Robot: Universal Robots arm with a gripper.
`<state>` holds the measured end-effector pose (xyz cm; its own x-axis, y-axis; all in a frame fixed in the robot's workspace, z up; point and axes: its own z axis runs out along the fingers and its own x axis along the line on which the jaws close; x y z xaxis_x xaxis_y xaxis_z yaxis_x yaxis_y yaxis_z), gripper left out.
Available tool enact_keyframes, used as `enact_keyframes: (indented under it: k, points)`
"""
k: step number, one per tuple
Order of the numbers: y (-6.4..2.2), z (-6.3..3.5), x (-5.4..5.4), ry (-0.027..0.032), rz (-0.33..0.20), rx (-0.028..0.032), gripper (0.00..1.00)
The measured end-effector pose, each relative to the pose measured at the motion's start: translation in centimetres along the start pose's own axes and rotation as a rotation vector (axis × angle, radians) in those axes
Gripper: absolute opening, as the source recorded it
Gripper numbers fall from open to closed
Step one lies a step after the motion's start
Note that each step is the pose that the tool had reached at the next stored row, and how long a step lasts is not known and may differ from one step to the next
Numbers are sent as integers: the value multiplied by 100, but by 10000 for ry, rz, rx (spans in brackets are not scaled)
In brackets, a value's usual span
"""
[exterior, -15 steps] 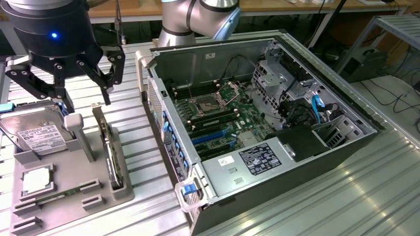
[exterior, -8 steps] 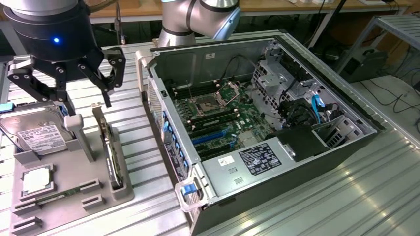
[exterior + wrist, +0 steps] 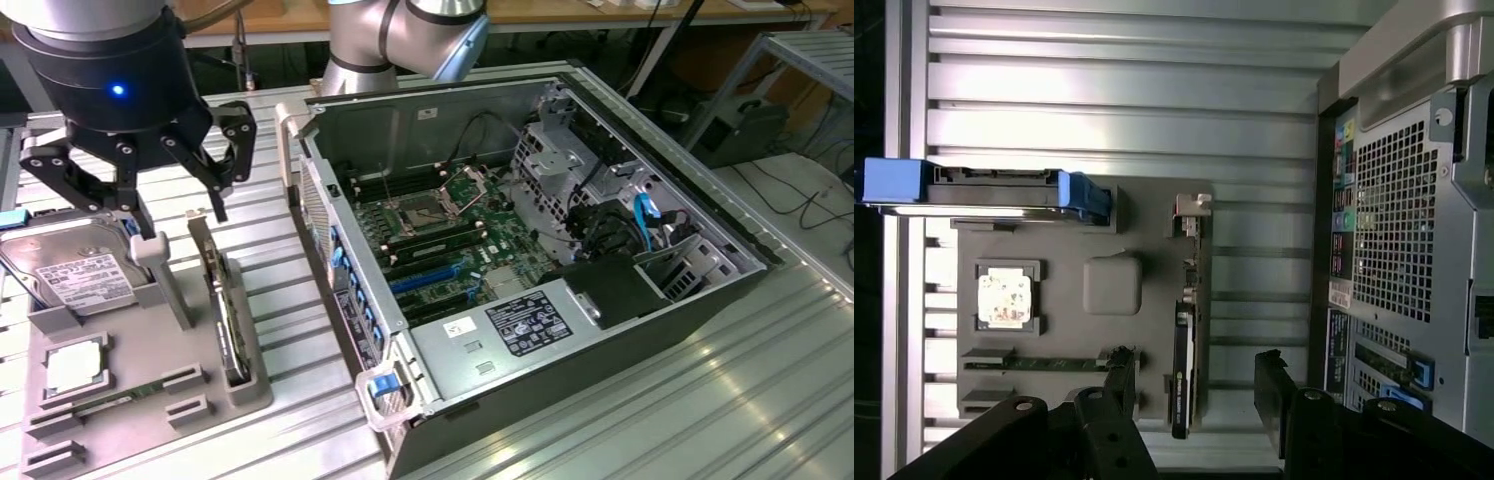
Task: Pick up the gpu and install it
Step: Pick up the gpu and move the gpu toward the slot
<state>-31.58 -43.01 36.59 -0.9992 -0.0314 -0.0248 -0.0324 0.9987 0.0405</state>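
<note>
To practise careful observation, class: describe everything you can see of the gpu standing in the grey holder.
The gpu is a thin, flat black card with a silver metal bracket at one end. It stands upright on its long edge, slotted into a grey holder on the ribbed metal table, to the exterior view's left of the open computer case. Only the holder touches it. The gripper hangs open just above it, not touching.

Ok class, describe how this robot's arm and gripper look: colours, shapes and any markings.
The arm is built from rounded silver-grey tube sections. The gripper has a glossy black cylindrical body with a small blue light glowing on it. Below that body it has black, skeletal linkage fingers with visible pivot pins.
</note>
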Motion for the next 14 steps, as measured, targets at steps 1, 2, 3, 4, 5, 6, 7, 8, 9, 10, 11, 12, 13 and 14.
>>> enact_keyframes:
  k: [1, 2, 3, 4, 5, 6, 7, 8, 9, 10, 11, 12, 13, 14]
  points:
    - [-1, 6, 0, 0, -2, 0, 60]
    - [-1, 11, 0, 0, -4, 0, 60]
    - [-2, 16, 0, 0, -7, 0, 60]
    - [-3, 22, 1, 0, -9, 0, 60]
    - [-4, 28, 1, 1, -11, 0, 60]
    - [-4, 33, 1, 0, -14, 0, 60]
    - [-5, 40, 1, 1, -16, 0, 60]
    - [-6, 46, 1, 0, -19, 0, 60]
    - [-8, 53, 2, 1, -22, 0, 60]
    - [-8, 60, 2, 1, -24, 0, 60]
    - [-9, 65, 2, 1, -26, 0, 60]
    - [-15, 94, 3, 1, -39, -1, 60]
    - [-17, 108, 3, 2, -46, -1, 60]
    - [-19, 130, 4, 2, -55, -2, 60]
